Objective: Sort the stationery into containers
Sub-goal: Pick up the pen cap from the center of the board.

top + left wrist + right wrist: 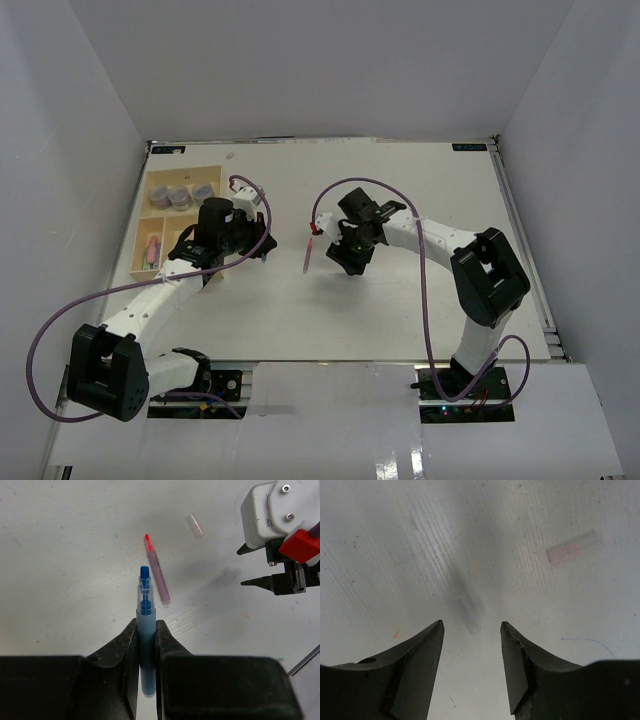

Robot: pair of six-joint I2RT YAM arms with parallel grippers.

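My left gripper [146,623] is shut on a blue pen [145,645], which has no cap and shows its blue tip beyond the jaws. In the top view this gripper [260,252] hangs just right of the cream tray [143,225]. A pink pen [158,571] with a bare red tip lies on the table ahead of it, and it also shows in the top view [308,256]. My right gripper [472,625] is open low over the table, with a faint bluish clear cap [469,612] lying just ahead of its fingertips. A pinkish clear cap [573,549] lies further off to the right.
The tray's long top compartment holds three grey-purple pots [181,196]. A lower left compartment holds a pink pen [152,251]. The right arm's white and red wrist [280,515] stands close on the far right in the left wrist view. White walls enclose the table.
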